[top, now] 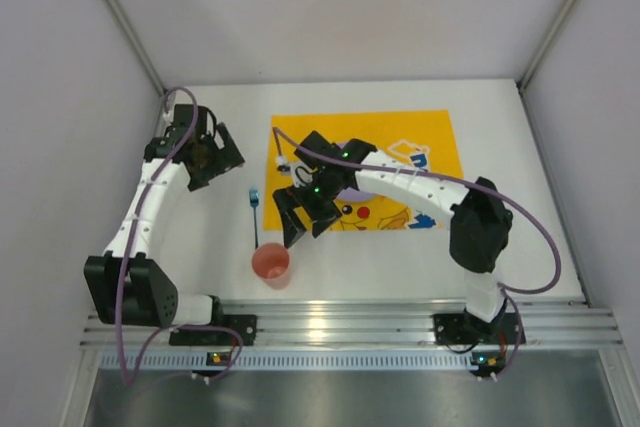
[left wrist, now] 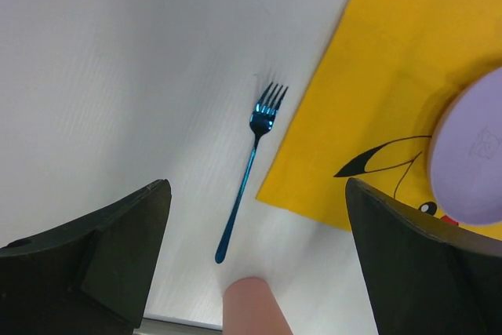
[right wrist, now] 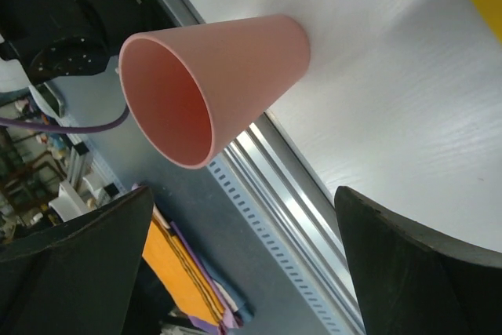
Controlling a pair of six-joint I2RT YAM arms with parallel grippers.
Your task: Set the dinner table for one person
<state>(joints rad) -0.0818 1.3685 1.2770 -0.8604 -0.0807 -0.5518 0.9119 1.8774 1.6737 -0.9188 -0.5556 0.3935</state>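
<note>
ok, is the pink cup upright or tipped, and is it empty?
Upright and empty. The pink cup stands on the dinner table mouth up; the right wrist view shows a bare inside.

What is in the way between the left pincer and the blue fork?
Nothing visible. The left pincer is open above the dinner table, and the blue fork lies alone on bare white tabletop. The pink cup stands past its handle end, and the yellow mat lies beside it, not over it.
</note>
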